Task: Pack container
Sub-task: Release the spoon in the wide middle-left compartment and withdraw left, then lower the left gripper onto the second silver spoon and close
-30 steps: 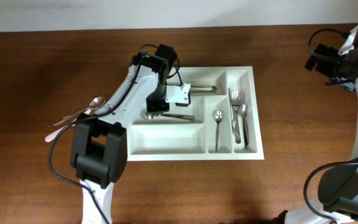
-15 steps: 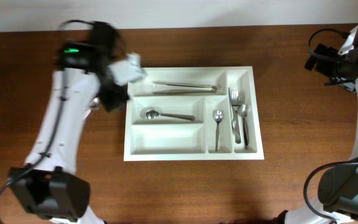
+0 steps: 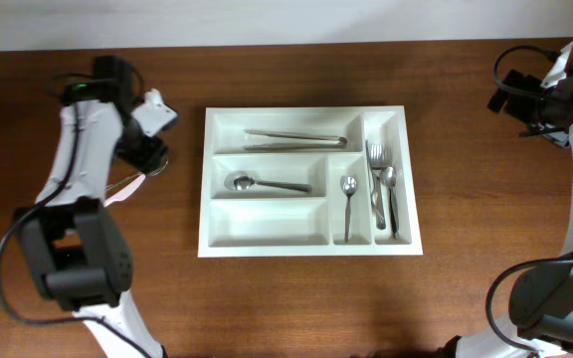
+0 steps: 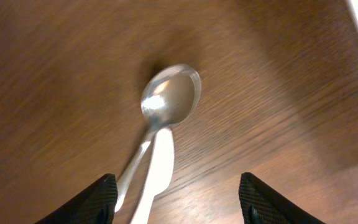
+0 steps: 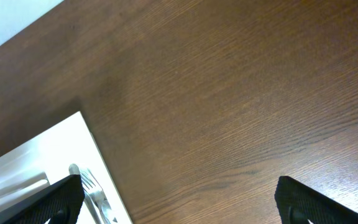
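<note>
The left gripper hangs over the table, out to the left of the container and apart from it. Its two fingers are spread wide and hold nothing. In the left wrist view the left gripper has a loose spoon lying on the wood right under the gap, bowl up. A pale flat handle lies against the spoon's stem. There is open brown wood on all sides of them.

The right gripper is high at the far right edge of the table, well apart from the container. In its own wrist view the right gripper has its fingers spread too, with nothing between them.

The white container sits in the middle of the table. Its top long slot holds two long metal pieces. The middle long slot holds a big spoon. The lowest long slot shows its bare white floor. The left narrow slot holds a small spoon. The right narrow slot holds forks and another spoon.
</note>
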Robot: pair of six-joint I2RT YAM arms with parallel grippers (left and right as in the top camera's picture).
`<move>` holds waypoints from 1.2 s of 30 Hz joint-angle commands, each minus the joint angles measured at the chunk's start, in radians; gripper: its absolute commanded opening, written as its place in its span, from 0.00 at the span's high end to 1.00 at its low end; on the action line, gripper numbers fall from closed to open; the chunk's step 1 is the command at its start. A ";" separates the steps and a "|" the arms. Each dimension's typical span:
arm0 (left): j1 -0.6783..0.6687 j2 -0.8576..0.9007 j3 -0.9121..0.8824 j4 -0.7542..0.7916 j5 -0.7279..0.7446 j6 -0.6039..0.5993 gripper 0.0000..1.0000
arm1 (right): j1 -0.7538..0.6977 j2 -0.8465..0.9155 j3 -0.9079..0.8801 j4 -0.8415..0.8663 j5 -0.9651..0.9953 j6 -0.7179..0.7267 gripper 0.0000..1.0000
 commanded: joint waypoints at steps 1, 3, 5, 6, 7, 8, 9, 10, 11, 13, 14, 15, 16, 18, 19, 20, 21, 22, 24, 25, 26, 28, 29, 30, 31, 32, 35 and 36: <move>-0.062 0.050 -0.024 0.005 -0.134 -0.073 0.36 | -0.004 -0.006 0.019 0.004 -0.005 0.004 0.01; -0.083 0.076 -0.028 0.018 -0.183 -0.113 0.37 | -0.004 -0.006 0.019 0.004 -0.005 0.004 0.01; -0.093 0.095 -0.028 0.035 -0.188 -0.141 0.41 | -0.004 -0.006 0.019 0.004 -0.005 0.005 0.01; -0.096 0.100 -0.028 0.045 -0.189 -0.162 0.43 | -0.004 -0.006 0.019 0.004 -0.006 0.005 0.01; -0.096 0.106 -0.028 0.054 -0.189 -0.179 0.44 | -0.004 -0.006 0.019 0.004 -0.006 0.005 0.01; -0.095 0.109 -0.028 0.059 -0.189 -0.189 0.44 | -0.004 -0.006 0.019 0.004 -0.005 0.005 0.01; -0.095 0.113 -0.028 0.062 -0.190 -0.192 0.45 | -0.004 -0.006 0.019 0.003 -0.005 0.004 0.01; -0.095 0.118 -0.028 0.065 -0.196 -0.192 0.47 | -0.004 -0.006 0.019 0.004 -0.005 0.004 0.01; -0.095 0.123 -0.028 0.069 -0.206 -0.193 0.49 | -0.004 -0.006 0.019 0.004 -0.006 0.004 0.01; -0.096 0.134 -0.028 0.080 -0.224 -0.199 0.49 | -0.004 -0.006 0.019 0.004 -0.005 0.004 0.01; -0.095 0.139 -0.028 0.087 -0.224 -0.199 0.50 | -0.004 -0.006 0.019 0.004 -0.006 0.005 0.01; -0.096 0.145 -0.028 0.095 -0.224 -0.199 0.52 | -0.004 -0.006 0.019 0.004 -0.005 0.004 0.01; -0.098 0.148 -0.029 0.100 -0.228 -0.200 0.53 | -0.004 -0.006 0.019 0.004 -0.006 0.004 0.01; -0.098 0.151 -0.032 0.110 -0.256 -0.199 0.54 | -0.004 -0.006 0.019 0.004 -0.005 0.004 0.01; -0.098 0.153 -0.034 0.116 -0.268 -0.199 0.55 | -0.004 -0.006 0.019 0.004 -0.006 0.005 0.01; -0.098 0.153 -0.036 0.120 -0.277 -0.199 0.54 | -0.004 -0.006 0.019 0.004 -0.006 0.004 0.01; -0.098 0.153 -0.039 0.124 -0.280 -0.199 0.55 | -0.004 -0.006 0.019 0.004 -0.006 0.004 0.01; -0.098 0.153 -0.043 0.128 -0.279 -0.199 0.55 | -0.004 -0.006 0.019 0.004 -0.005 0.005 0.01; -0.098 0.153 -0.052 0.137 -0.279 -0.199 0.54 | -0.004 -0.006 0.019 0.004 -0.005 0.004 0.01; -0.098 0.153 -0.059 0.148 -0.279 -0.199 0.54 | -0.004 -0.006 0.019 0.004 -0.005 0.005 0.01; -0.098 0.153 -0.068 0.158 -0.279 -0.199 0.54 | -0.004 -0.006 0.019 0.004 -0.005 0.005 0.01; -0.098 0.153 -0.085 0.179 -0.279 -0.198 0.53 | -0.004 -0.006 0.019 0.004 -0.005 0.004 0.01; -0.098 0.153 -0.097 0.192 -0.279 -0.198 0.53 | -0.004 -0.006 0.019 0.004 -0.005 0.005 0.01; -0.098 0.153 -0.106 0.202 -0.278 -0.198 0.53 | -0.004 -0.006 0.019 0.004 -0.006 0.004 0.01; -0.098 0.153 -0.111 0.205 -0.278 -0.198 0.53 | -0.004 -0.006 0.019 0.004 -0.005 0.004 0.01; -0.098 0.153 -0.116 0.209 -0.278 -0.198 0.53 | -0.004 -0.006 0.019 0.004 -0.005 0.004 0.01; -0.098 0.153 -0.122 0.216 -0.278 -0.198 0.53 | -0.004 -0.006 0.019 0.004 -0.006 0.005 0.01; -0.098 0.153 -0.122 0.219 -0.278 -0.198 0.53 | -0.004 -0.006 0.019 0.004 -0.005 0.004 0.01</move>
